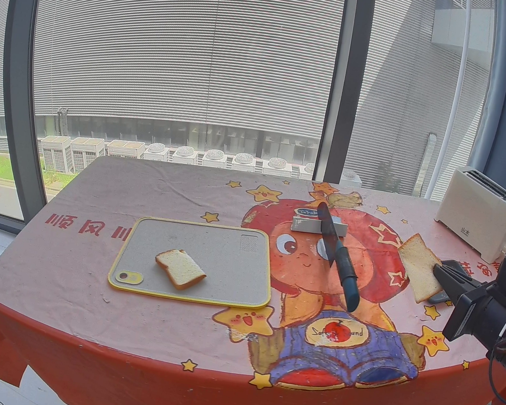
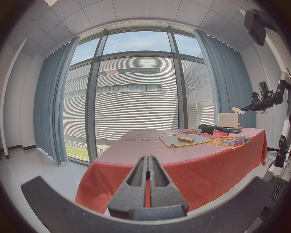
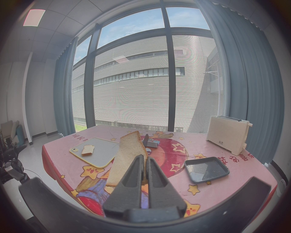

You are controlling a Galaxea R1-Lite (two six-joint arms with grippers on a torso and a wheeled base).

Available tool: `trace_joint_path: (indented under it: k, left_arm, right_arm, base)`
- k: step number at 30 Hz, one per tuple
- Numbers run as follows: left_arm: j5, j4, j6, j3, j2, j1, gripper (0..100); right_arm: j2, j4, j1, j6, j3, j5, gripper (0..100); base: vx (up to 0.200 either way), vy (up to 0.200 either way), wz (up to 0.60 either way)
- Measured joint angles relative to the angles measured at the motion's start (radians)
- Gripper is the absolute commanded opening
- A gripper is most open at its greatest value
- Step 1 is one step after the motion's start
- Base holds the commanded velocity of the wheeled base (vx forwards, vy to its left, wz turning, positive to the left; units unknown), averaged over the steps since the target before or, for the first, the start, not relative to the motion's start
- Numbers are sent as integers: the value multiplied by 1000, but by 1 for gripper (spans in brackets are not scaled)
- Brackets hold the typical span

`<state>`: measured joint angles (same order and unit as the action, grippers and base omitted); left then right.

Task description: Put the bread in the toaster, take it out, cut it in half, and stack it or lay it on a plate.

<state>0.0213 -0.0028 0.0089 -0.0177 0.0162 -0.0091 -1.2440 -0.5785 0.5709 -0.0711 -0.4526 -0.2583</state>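
- The bench carries a pink and orange cloth with a cartoon print, and it stands in front of a big window.
- We see the cream toaster at the far right corner of the bench. Its slot on top faces up, and we cannot tell what is inside.
- The grey cutting board with a yellow rim lies flat on the left half of the bench, near the front.
- The knife lies to the right of the board. Its dark blade leans on a small grey rest and its handle points toward the front edge.
- A dark rectangular plate lies on the right part of the bench, between the toaster and the front edge.
- The slice of bread is in the air over the right side of the bench, between the knife and the toaster. It is tilted and touches nothing else.
- The right tool is closed on the right edge of this slice, one finger on each face.
- The left tool hangs low, off the front left corner of the bench. Its fingers are almost together with only a thin slit, and they grip nothing.
- A smaller piece of bread lies flat on the board, near its front edge.
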Motion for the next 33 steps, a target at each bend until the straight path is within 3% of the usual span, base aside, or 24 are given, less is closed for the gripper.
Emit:
trace_joint_path:
  k: [14, 29, 33]
  left_arm:
    - [0, 0, 1, 0, 0, 0, 0]
    - [-9, 0, -3, 0, 0, 0, 0]
    - [-15, 0, -4, 0, 0, 0, 0]
  right_arm:
    - [-40, 3, -57, -3, -14, 2, 0]
    - [-84, 10, -113, -6, -28, 6, 0]
    - [-100, 11, -136, -7, -32, 15, 0]
  base:
    - [0, -200, 0]
    - [0, 0, 0]
    - [200, 0, 0]
